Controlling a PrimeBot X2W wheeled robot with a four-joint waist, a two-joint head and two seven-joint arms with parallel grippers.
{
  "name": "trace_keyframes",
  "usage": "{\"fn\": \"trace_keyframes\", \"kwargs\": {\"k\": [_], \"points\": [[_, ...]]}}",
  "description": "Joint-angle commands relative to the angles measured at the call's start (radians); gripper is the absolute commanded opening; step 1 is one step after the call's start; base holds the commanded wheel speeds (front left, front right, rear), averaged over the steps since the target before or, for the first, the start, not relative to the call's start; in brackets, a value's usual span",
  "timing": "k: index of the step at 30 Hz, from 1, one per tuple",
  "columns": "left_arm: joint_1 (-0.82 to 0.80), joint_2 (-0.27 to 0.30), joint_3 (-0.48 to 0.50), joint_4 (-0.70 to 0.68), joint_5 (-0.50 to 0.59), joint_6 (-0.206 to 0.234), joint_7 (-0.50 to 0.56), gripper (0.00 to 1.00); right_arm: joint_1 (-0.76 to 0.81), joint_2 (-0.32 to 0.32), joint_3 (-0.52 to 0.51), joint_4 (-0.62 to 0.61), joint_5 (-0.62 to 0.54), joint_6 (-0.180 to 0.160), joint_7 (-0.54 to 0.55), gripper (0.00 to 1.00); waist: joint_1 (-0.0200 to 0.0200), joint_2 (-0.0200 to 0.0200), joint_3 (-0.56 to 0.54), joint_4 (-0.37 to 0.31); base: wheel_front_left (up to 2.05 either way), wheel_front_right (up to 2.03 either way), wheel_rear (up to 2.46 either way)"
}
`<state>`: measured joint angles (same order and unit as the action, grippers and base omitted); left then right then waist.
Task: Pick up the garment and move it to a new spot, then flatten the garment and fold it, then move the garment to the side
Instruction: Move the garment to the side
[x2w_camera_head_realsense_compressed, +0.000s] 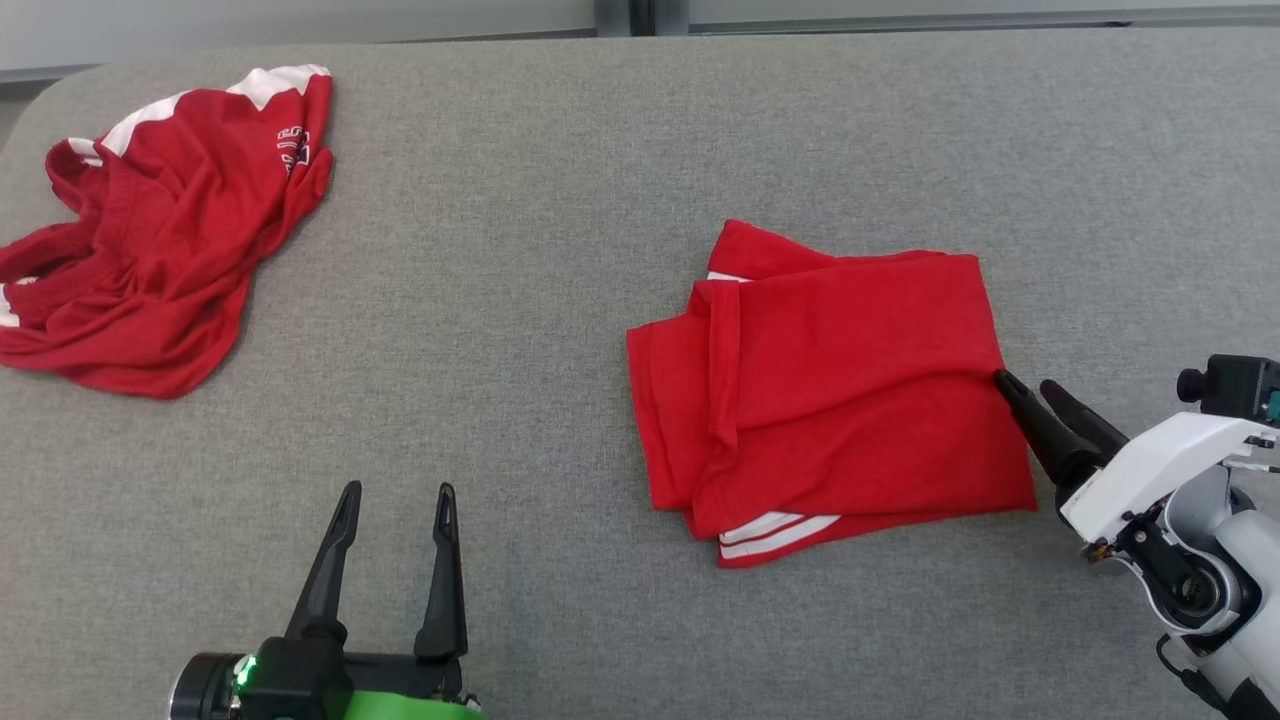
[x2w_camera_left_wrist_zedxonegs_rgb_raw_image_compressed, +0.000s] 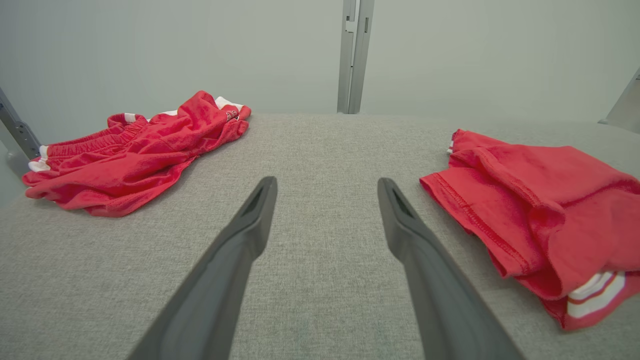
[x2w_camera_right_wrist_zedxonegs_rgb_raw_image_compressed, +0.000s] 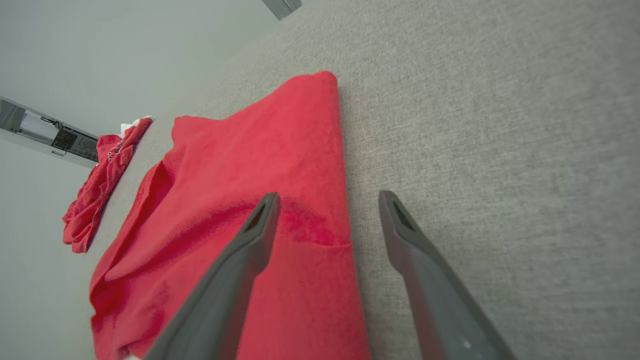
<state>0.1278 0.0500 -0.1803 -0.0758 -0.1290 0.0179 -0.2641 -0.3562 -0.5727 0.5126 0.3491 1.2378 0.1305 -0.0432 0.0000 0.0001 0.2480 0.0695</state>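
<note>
A grey, fabric-covered tabletop (x2w_camera_head_realsense_compressed: 560, 200) is seen from above. A folded red garment (x2w_camera_head_realsense_compressed: 830, 400) with white stripes is laid flat, right of centre. The right gripper (x2w_camera_head_realsense_compressed: 1025, 382) is placed at the garment's right edge with its fingers apart and nothing clamped. In the right wrist view, one finger (x2w_camera_right_wrist_zedxonegs_rgb_raw_image_compressed: 260, 220) is seen over the red cloth and the other over bare grey surface; whether it touches the cloth cannot be told. The left gripper (x2w_camera_head_realsense_compressed: 397, 490) is held wide apart and empty at the near edge, well apart from the folded garment. A crumpled red garment (x2w_camera_head_realsense_compressed: 170, 240) is heaped at the far left corner.
</note>
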Motion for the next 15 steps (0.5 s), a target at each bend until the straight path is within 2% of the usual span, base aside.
{"fn": "trace_keyframes", "kwargs": {"k": [1, 4, 5, 6, 15], "points": [[-0.019, 0.001, -0.001, -0.001, 0.008, 0.0, 0.0, 1.0, -0.015, -0.012, 0.011, -0.002, 0.04, 0.0, 0.024, 1.0, 0.0, -0.0001, 0.035, 0.025, 0.0, 0.0, 0.0], [-0.032, 0.001, -0.005, -0.002, 0.011, -0.001, 0.0, 1.0, -0.031, -0.032, 0.043, -0.012, 0.11, 0.0, 0.076, 1.0, 0.0, -0.0001, 0.05, 0.031, 0.0, 0.0, 0.0], [-0.034, 0.001, -0.007, -0.002, 0.013, -0.002, 0.0, 1.0, -0.038, -0.038, 0.052, -0.015, 0.125, 0.0, 0.081, 0.45, 0.0, -0.0001, 0.054, 0.032, 0.0, 0.0, 0.0], [-0.036, 0.001, -0.007, -0.003, 0.015, -0.003, 0.0, 1.0, -0.043, -0.042, 0.059, -0.02, 0.133, 0.0, 0.078, 0.0, 0.0, -0.0001, 0.057, 0.033, 0.0, 0.0, 0.0], [-0.085, 0.001, -0.023, -0.064, 0.013, -0.01, 0.0, 1.0, -0.15, -0.125, 0.081, -0.056, 0.13, 0.0, -0.025, 0.0, 0.0, -0.0001, 0.134, 0.014, 0.0, 0.0, 0.0]]}}
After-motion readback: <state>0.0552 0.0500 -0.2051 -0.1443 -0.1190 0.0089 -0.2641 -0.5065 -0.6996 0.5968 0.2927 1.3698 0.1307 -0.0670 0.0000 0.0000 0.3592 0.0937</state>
